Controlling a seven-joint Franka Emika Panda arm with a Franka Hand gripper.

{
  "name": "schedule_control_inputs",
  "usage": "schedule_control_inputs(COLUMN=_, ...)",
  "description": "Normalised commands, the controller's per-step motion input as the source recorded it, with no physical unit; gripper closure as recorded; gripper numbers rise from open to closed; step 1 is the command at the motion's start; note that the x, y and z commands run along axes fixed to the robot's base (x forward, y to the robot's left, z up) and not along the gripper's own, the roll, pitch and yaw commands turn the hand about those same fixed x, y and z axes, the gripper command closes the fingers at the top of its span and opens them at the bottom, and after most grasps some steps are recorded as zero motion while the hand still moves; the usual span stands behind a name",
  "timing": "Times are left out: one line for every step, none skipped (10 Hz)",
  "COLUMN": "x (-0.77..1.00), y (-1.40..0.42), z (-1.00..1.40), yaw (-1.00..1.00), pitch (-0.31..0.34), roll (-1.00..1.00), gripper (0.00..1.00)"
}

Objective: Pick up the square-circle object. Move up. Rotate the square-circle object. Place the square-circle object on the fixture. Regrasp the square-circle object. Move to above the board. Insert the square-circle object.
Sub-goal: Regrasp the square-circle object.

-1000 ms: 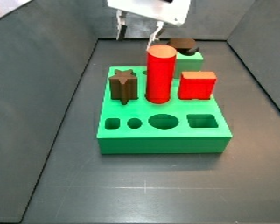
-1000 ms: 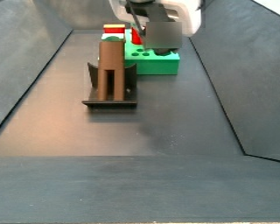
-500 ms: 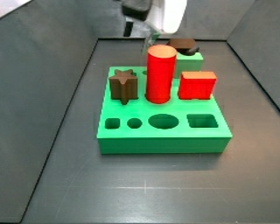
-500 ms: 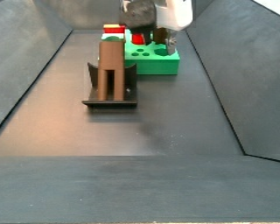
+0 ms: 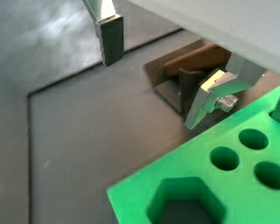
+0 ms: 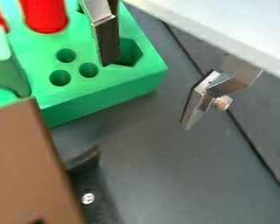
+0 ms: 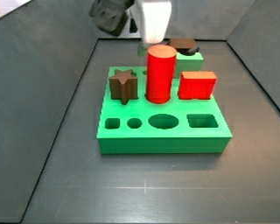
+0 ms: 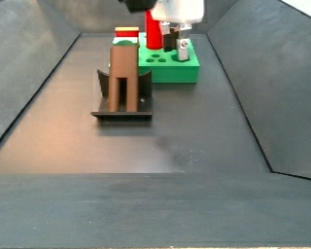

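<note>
Nearest in a side view, the square-circle object [image 8: 121, 66] stands upright in the fixture [image 8: 120, 114] on the surface, and its position has not shifted over the last second. The change lies beyond it. The tool [image 8: 173, 34], held high between the fixture and the board [image 8: 171, 70], has swung about its vertical axis: a second ago it showed its broad face to both side views, and now it shows a narrow one.

Judgement: the placing step looks complete, and the turn of the wrist is most likely a re-alignment for the regrasp, which has not yet begun.

Tool condition: in both wrist views the fingers [image 5: 111, 39] are spread wide, well apart from one another. Nothing lies between the pads and they touch nothing. In a wrist view the brown peg rises just beside the open gap, not within it, so the tool must come back over the peg and descend before closing.

Farthest from that side camera, the board keeps its red cylinder [image 7: 161, 74] and other pieces, none of them touched by the tool
</note>
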Motion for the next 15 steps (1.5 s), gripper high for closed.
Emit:
schedule_control_inputs(x=-0.05, y=-0.01, z=-0.01, yaw=-1.0, pitch=-0.256, roll=0.66, gripper=0.0)
schedule_control_inputs(x=-0.04, y=0.0, z=-0.01, yaw=-0.82, pitch=-0.128, roll=0.52, gripper=0.0)
schedule_control_inputs(x=-0.04, y=0.0, z=-0.01, yaw=-0.55, pitch=0.009, roll=0.34, gripper=0.0)
schedule_control_inputs(x=-0.03, y=0.0, z=-0.01, yaw=-0.37, pitch=0.084, roll=0.22, gripper=0.0)
schedule_control_inputs(x=-0.02, y=0.01, z=0.0, yaw=-0.25, pitch=0.128, roll=0.15, gripper=0.0)
schedule_control_inputs(x=1.0, y=0.0, z=0.0, yaw=-0.2, pitch=0.194, roll=0.13, gripper=0.0)
schedule_control_inputs(x=1.0, y=0.0, z=-0.01, yaw=-0.12, pitch=0.221, roll=0.11, gripper=0.0)
schedule_control_inputs(x=1.0, y=0.0, z=-0.02, yaw=-0.06, pitch=0.234, roll=0.1, gripper=0.0)
schedule_control_inputs(x=1.0, y=-0.01, z=-0.02, yaw=-0.03, pitch=0.23, roll=0.1, gripper=0.0)
schedule_control_inputs(x=1.0, y=-0.02, z=-0.01, yaw=0.03, pitch=0.212, roll=0.07, gripper=0.0)
schedule_control_inputs(x=1.0, y=-0.02, z=-0.01, yaw=0.05, pitch=0.198, roll=0.05, gripper=0.0)
schedule_control_inputs(x=1.0, y=-0.02, z=-0.01, yaw=0.06, pitch=0.191, roll=0.04, gripper=0.0)
schedule_control_inputs(x=1.0, y=-0.02, z=-0.01, yaw=0.06, pitch=0.18, roll=0.02, gripper=0.0)
schedule_control_inputs(x=1.0, y=-0.02, z=-0.01, yaw=0.06, pitch=0.174, roll=0.01, gripper=0.0)
schedule_control_inputs(x=0.95, y=-0.02, z=0.0, yaw=0.06, pitch=0.178, roll=0.01, gripper=0.0)
